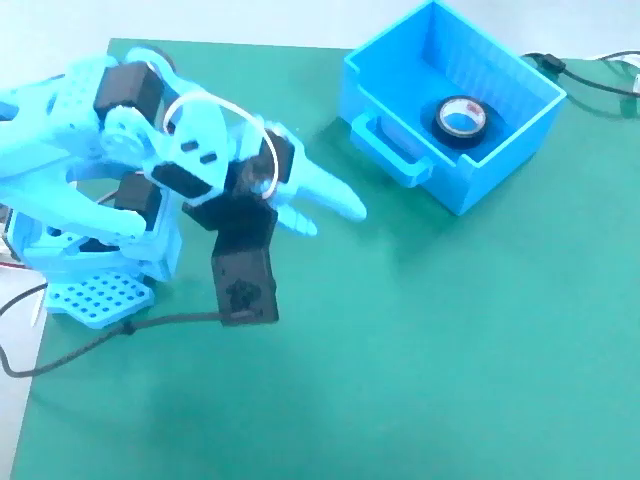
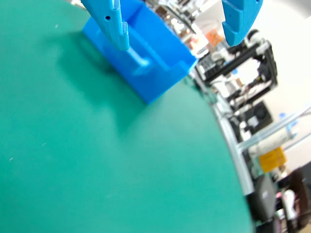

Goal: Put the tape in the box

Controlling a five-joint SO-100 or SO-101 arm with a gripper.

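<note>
Tape (image 1: 459, 119) lying inside the box (image 1: 495, 165) at two o'clock of the empty pincer (image 1: 335, 212), jaws apart; a careless swing could nudge the box across the worktop (image 1: 420, 360).

In the wrist view the pincer (image 2: 177, 29) is cut off by the top edge, only its fingertips (image 2: 115, 26) being shown. The box (image 2: 146, 58) is blurred there, its inside hidden. In the fixed view the arm (image 1: 70, 150) is cropped at the left edge.
</note>
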